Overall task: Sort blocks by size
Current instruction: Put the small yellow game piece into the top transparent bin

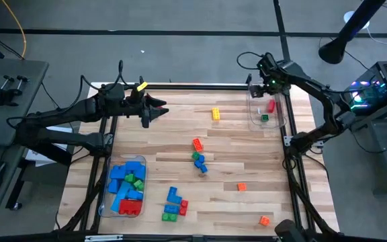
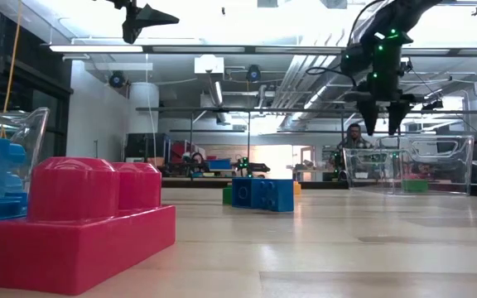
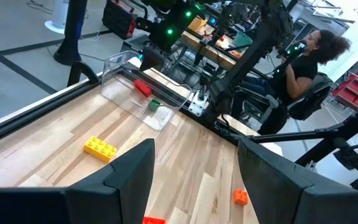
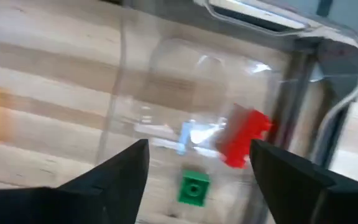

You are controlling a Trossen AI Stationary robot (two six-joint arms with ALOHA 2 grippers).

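Clear plastic tubs already hold part of the sort: the near-left tub [image 1: 142, 161] is packed with large blue, red and green blocks [image 1: 126, 188], and the far-right tub [image 1: 255, 115] holds a small red block [image 1: 271, 105] and a small green block [image 1: 265, 118]. By my judgement the job is roughly half done. Loose on the counter [image 1: 234, 151] remain a yellow block [image 1: 216, 114], a red-green-blue cluster [image 1: 199, 161] mid-counter, a blue, green and red group [image 1: 175, 204] near the front, and two small orange blocks [image 1: 242, 187].

Right pincer [image 4: 197, 163] hangs above the far-right tub, fingers spread and holding nothing, pointing down. Left pincer [image 3: 194, 171] hovers high over the far-left part of the counter, arm stretched level, fingers spread and empty
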